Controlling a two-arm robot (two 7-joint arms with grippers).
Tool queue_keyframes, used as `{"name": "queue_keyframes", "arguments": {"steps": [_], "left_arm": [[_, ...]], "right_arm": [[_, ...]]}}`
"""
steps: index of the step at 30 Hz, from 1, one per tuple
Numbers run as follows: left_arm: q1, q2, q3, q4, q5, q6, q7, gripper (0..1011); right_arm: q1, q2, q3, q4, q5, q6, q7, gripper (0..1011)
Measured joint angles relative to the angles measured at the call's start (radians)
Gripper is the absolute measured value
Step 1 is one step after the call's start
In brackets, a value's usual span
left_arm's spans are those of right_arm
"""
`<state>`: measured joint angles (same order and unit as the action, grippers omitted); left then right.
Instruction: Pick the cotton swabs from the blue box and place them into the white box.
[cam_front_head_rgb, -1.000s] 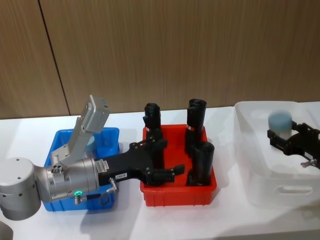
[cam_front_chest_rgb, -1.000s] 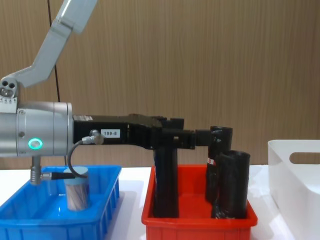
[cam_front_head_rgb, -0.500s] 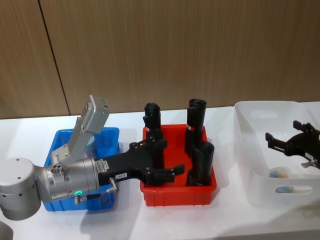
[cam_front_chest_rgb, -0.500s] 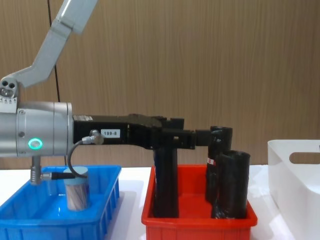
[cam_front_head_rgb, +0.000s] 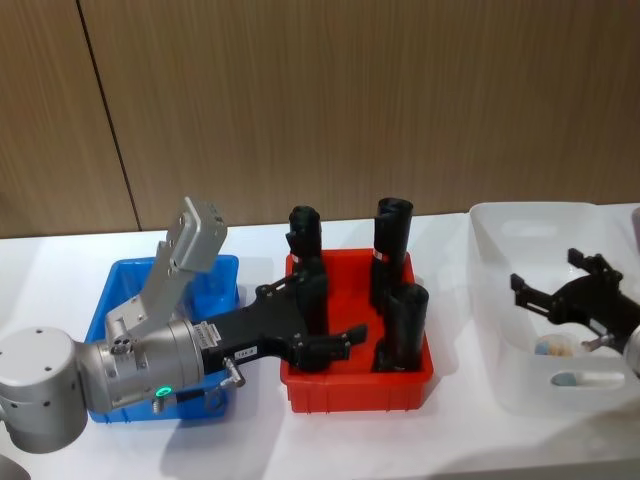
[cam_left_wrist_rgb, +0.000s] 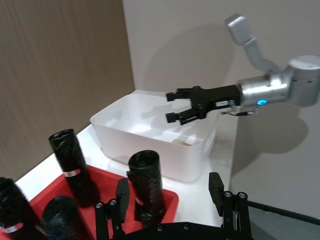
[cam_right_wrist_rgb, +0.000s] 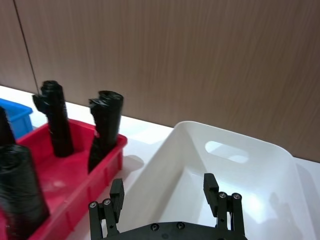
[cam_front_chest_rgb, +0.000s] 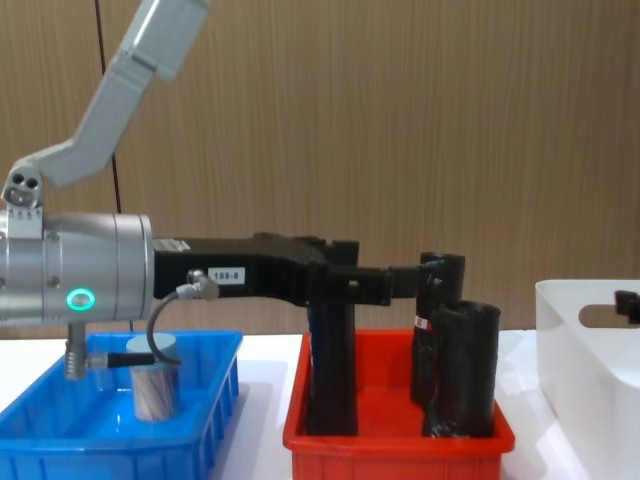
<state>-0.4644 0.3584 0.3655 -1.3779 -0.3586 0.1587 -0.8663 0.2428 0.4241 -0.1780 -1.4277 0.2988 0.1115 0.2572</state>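
Right gripper (cam_front_head_rgb: 546, 272): black, two fingers spread wide, holding nothing. It is poised over the tall white, slightly translucent plastic box (cam_front_head_rgb: 520, 213) at the table's right end.

Left gripper (cam_front_head_rgb: 322, 315): black, fingers wide apart, empty. It reaches from the left over the low red rectangular plastic bin (cam_front_head_rgb: 355, 386).

Tall black wrapped rolls (cam_front_head_rgb: 392, 235): upright in the red bin. They crowd the left gripper, which passes close by the front-left one; whether they touch cannot be told.

Small clear cylindrical plastic tubs of cotton swabs (cam_front_head_rgb: 550, 347): two lie on the white box's floor, near its front wall. A third, with a pale-blue lid, stands upright (cam_front_chest_rgb: 152, 385) in the low bright-blue ribbed plastic box (cam_front_chest_rgb: 215, 400), partly behind the left arm's cable.

Order on the table, left to right: blue box, red bin, white box. The red bin stands between the other two.

Change: a second earlier the right gripper clasped a pale-blue-lidded tub above the white box. That tub now rests inside, and the emptied gripper has shifted toward the box's left side. The left arm's silver wrist sits slightly lower, while its gripper keeps its place over the red bin.

Surface: plain white tabletop (cam_front_head_rgb: 450, 440).

Room: brown wood-panelled wall (cam_front_head_rgb: 350, 100) with a dark vertical seam, and a pale grey wall (cam_left_wrist_rgb: 190, 40) to the right.
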Motion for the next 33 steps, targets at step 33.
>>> {"name": "queue_keyframes", "arguments": {"steps": [33], "left_arm": [[0.115,0.013,0.046,-0.127,0.08,-0.074,0.434,1003]], "right_arm": [[-0.255,-0.086,-0.048,-0.336,-0.012,-0.077,-0.189,1001]]}}
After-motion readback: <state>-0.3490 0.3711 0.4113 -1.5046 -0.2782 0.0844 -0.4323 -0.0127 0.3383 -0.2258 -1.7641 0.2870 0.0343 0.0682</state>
